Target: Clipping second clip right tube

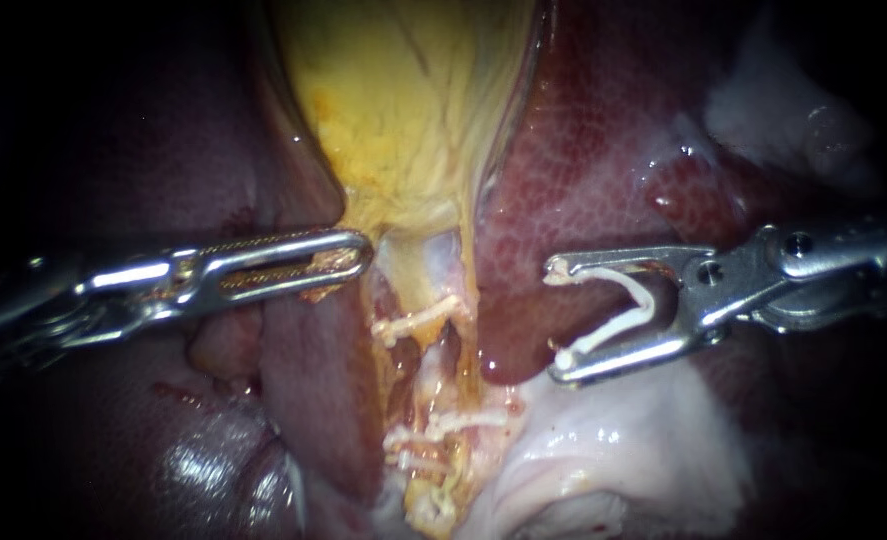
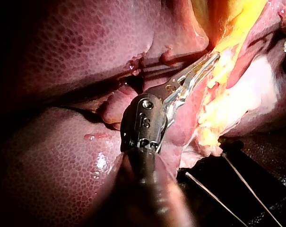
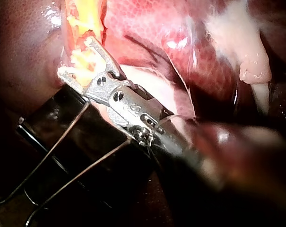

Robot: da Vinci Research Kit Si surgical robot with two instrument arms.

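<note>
The open clip [image 1: 613,330], white, is seated in the right instrument [image 1: 561,320]. Its two legs lie along the two jaws, which stand wide apart and touch it from both sides. The clip is held clear of the tubes [image 1: 433,370], off to their right, in front of the dark red liver [image 1: 583,170].

The tubes run as a pale band down from the narrow end of the gallbladder [image 1: 403,100]. Which strand of the band is the right tube cannot be told with certainty. One placed clip [image 1: 418,322] is seen across the upper part of the band. Further white clips [image 1: 433,430] are seen across its lower part, close together.

The left instrument [image 1: 361,252] is laid level from the left. Its slotted jaws are drawn together on the yellow edge of the gallbladder's narrow end, just above the placed clip, and yellow tissue is seen in the slot. In the left wrist view the jaws are seen lying together, with their tip in the yellow tissue.

Pale tissue [image 1: 623,440], wet and glistening, lies below the right instrument's jaws. In the right wrist view a black binder clip [image 3: 62,127] with wire handles is seen beneath that instrument, at the edge of the tissue. The two instruments are well apart, one on each side of the band.
</note>
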